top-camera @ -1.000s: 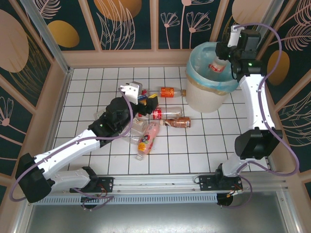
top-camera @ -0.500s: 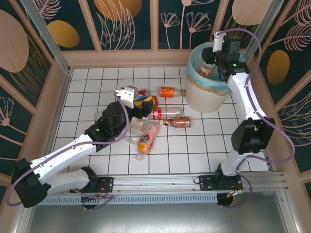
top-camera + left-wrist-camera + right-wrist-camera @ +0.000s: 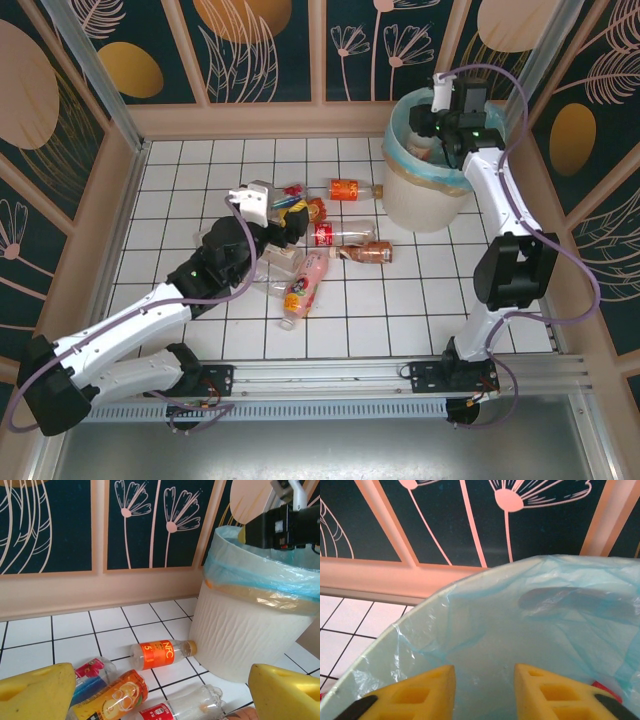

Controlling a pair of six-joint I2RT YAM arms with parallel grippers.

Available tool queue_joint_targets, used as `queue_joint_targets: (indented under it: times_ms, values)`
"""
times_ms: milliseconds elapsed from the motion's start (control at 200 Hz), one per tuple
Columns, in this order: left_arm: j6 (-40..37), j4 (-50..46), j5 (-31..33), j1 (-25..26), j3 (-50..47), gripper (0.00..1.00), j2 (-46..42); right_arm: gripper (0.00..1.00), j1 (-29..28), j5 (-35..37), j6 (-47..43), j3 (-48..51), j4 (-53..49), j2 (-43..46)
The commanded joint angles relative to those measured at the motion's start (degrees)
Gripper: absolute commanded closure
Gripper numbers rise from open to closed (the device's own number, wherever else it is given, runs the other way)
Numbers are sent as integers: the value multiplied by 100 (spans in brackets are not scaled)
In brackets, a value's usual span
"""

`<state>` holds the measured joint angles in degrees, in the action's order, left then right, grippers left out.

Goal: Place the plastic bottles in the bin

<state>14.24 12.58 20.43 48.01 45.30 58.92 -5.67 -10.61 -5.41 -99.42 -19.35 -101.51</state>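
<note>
The bin (image 3: 430,185), cream-white with a light-blue liner, stands at the back right. My right gripper (image 3: 434,122) hangs over its mouth. In the right wrist view its yellow fingers (image 3: 420,692) stand apart around the right gripper's gap (image 3: 485,690), with just the liner (image 3: 520,625) between them. A bottle (image 3: 421,148) lies inside the bin. Several plastic bottles lie on the tiles: an orange-labelled one (image 3: 345,188) (image 3: 160,654), a clear red-labelled one (image 3: 335,233) (image 3: 185,707), a brown one (image 3: 366,252), a pink one (image 3: 304,282). My left gripper (image 3: 285,215) (image 3: 160,700) hovers open above them, holding nothing.
The bin wall (image 3: 240,635) rises right of the orange-labelled bottle, whose cap touches it. An orange-juice bottle (image 3: 112,697) and a pink-and-blue-labelled one (image 3: 92,675) lie low between my left fingers. Patterned walls close in the tiled floor (image 3: 200,170), which is bare at left and front.
My right gripper has swung left over the bin; the bottle it held now lies in the bin. My left arm has shifted slightly left.
</note>
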Motion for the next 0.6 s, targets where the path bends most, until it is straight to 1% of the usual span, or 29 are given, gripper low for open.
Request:
queue_joint_targets:
  times_ms: [0, 90, 190, 360, 500, 555, 596]
  values:
    - [-53, 67, 128, -11, -56, 10, -173, 56, 29, 1, -42, 178, 251, 68]
    - [-62, 39, 123, -13, -47, 10, -205, 51, 31, -45, 32, 273, 441, 301]
    - [-29, 56, 107, -13, -76, 10, -240, 49, 37, -9, 75, 274, 555, 457]
    - [43, 63, 91, -12, -146, 10, -286, 49, 39, -20, 66, 130, 375, 469]
    - [30, 3, 140, -16, -153, 10, -361, 49, 48, 197, 197, 184, 224, 480]
    - [35, -1, 158, -17, -159, 10, -385, 51, 47, 251, 261, 233, 151, 507]
    - [35, -6, 169, -13, -162, 10, -398, 57, 43, 254, 301, 261, 110, 525]
